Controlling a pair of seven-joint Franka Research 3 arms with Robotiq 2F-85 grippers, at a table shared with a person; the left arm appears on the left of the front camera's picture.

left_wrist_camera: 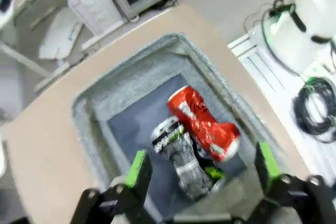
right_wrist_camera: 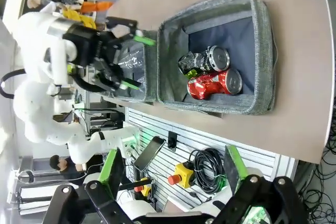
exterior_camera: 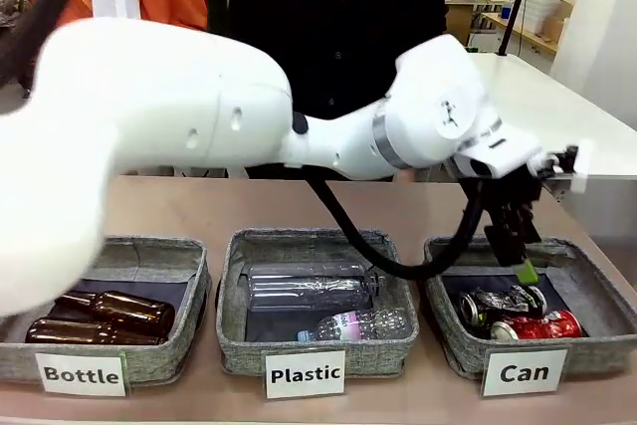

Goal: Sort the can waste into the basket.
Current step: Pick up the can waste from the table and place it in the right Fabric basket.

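Observation:
The grey woven basket behind the "Can" card stands at the table's right. Two cans lie in it side by side: a crushed black and silver can and a red can. My left arm reaches across from the left, and its left gripper hangs open just above the basket's back part, holding nothing. The left wrist view looks down between the open left gripper onto the red can and the crushed can. My right gripper is open and empty, off the table's side, facing the basket.
The middle basket, marked "Plastic", holds clear bottles. The left basket, marked "Bottle", holds brown glass bottles. A black cable from my left arm sags over the Plastic basket. A person stands at the far side.

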